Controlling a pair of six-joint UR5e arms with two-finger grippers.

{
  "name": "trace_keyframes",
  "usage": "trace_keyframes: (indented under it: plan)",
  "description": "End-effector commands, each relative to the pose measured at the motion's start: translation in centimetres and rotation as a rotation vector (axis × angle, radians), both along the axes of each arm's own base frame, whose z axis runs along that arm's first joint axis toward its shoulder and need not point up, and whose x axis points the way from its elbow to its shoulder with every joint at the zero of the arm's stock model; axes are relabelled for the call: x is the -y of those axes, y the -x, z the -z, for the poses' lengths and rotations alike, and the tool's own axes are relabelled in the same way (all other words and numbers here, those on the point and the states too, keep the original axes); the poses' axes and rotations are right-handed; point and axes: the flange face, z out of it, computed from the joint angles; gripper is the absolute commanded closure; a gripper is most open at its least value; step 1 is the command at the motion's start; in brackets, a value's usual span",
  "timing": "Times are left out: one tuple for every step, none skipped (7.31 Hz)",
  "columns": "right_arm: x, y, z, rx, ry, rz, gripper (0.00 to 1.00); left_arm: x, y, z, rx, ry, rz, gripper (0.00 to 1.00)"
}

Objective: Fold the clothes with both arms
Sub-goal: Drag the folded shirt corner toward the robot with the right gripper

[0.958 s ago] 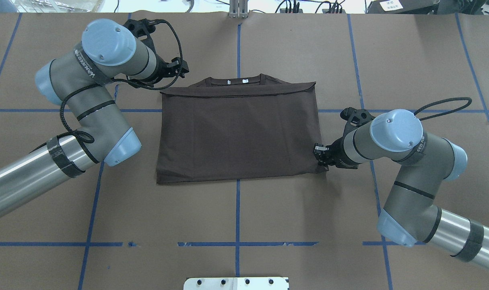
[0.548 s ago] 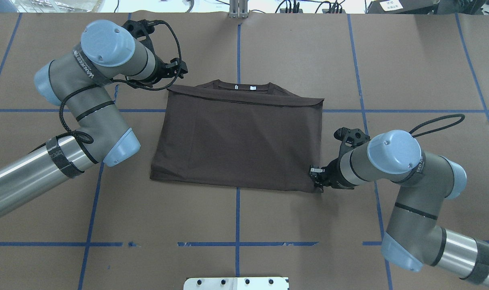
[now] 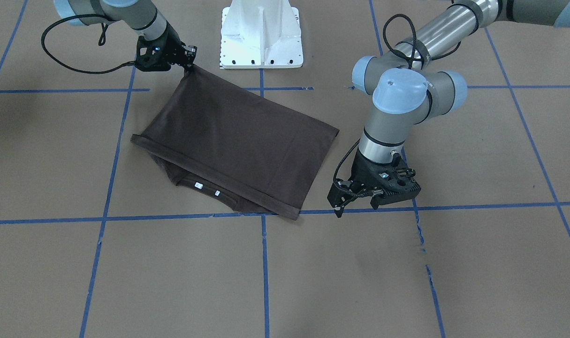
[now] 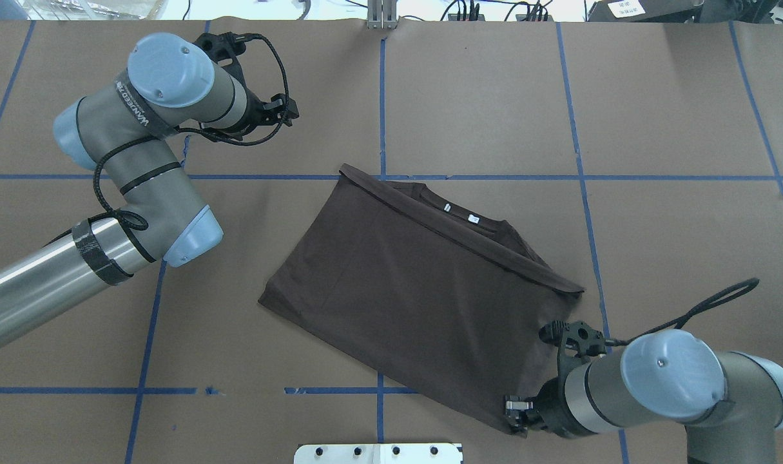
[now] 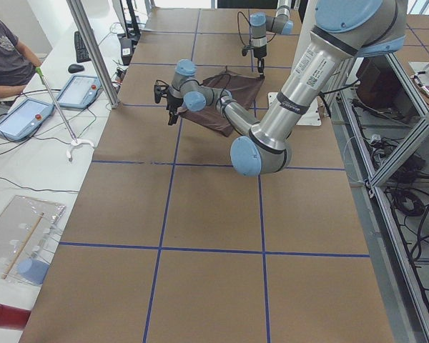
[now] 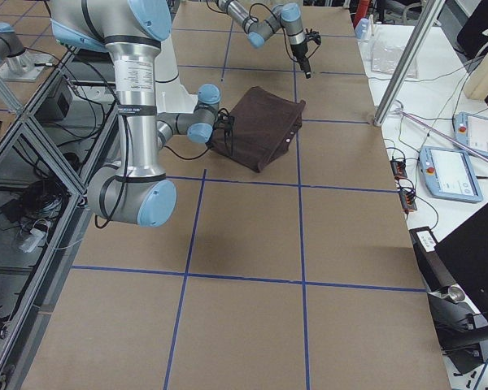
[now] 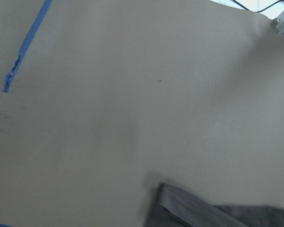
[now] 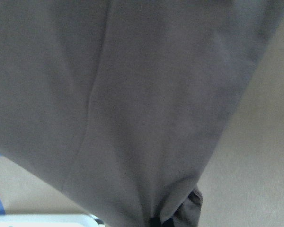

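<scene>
The dark brown T-shirt (image 4: 417, 290) lies folded and skewed on the brown paper table, with its collar (image 4: 459, 212) and pale labels peeking out at the far edge. My right gripper (image 4: 515, 415) is shut on the near right corner, which is lifted slightly; in the front view this gripper (image 3: 190, 58) pinches the cloth (image 3: 238, 141) by its tip. Bunched fabric (image 8: 142, 94) fills the right wrist view. My left gripper (image 4: 287, 111) hovers open and holds nothing, well clear of the shirt's far left corner. From the front its fingers (image 3: 376, 204) point down beside the shirt. The left wrist view shows only a shirt corner (image 7: 213, 215).
The white pedestal (image 3: 261, 33) stands at the robot's edge, close to the held corner. Blue tape lines (image 4: 381, 96) cross the paper. In the exterior left view a person (image 5: 3, 61) sits beyond the table's far side next to tablets (image 5: 21, 118).
My right gripper has pulled its corner toward the robot's base, and the whole shirt has swung round and slid away from the left gripper. The left arm has barely moved.
</scene>
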Motion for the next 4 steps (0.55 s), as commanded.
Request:
trace_keyframes:
  plan:
    - [-3.2,-0.3,1.3,0.015,0.04,0.034,0.01,-0.2,0.1,-0.3,-0.011,-0.008,-0.001,0.0]
    - [-2.4,-1.1,2.4,0.04,0.017,-0.011,0.0,-1.1,-0.1,0.7,-0.03,-0.009,-0.013,0.0]
    - [-0.4,-1.7,3.1,0.054,-0.015,-0.097,0.0,-4.7,0.2,-1.3,-0.083,0.082,-0.08,0.0]
    - [1.7,-2.1,3.7,0.069,-0.057,-0.196,0.0,-9.2,0.9,-1.0,-0.157,0.163,-0.079,0.0]
